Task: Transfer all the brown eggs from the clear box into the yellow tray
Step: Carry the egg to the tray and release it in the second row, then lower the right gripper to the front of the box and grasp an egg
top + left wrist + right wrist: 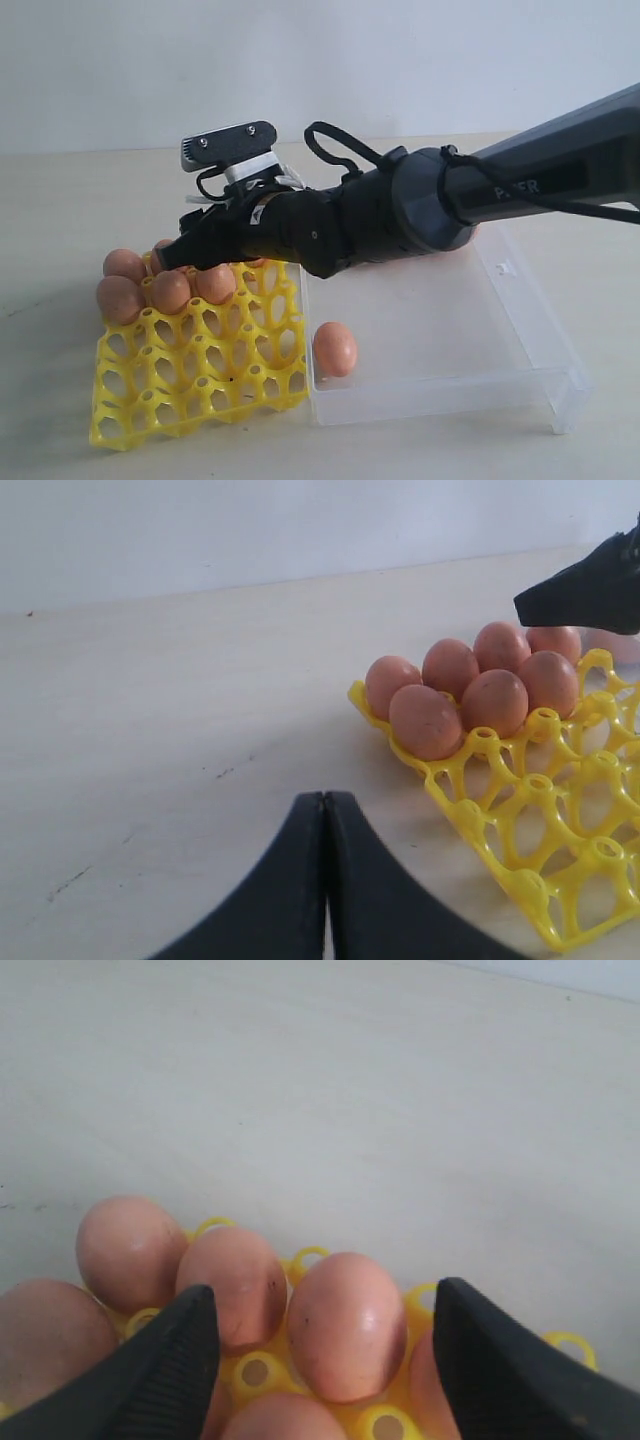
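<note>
The yellow tray (200,380) lies at the front left, with several brown eggs (170,290) in its far cups. My right gripper (192,250) has reached across to that far end and is open. In the right wrist view its fingers (170,1360) straddle one seated egg (345,1330), with a gap on each side. One more brown egg (335,348) lies in the near left corner of the clear box (440,395). My left gripper (325,798) is shut on nothing, well above the bare table beside the tray (520,810).
The right arm (430,205) stretches over the back of the clear box and hides part of it. The box stands right against the tray's right side. A pale wall runs behind the table.
</note>
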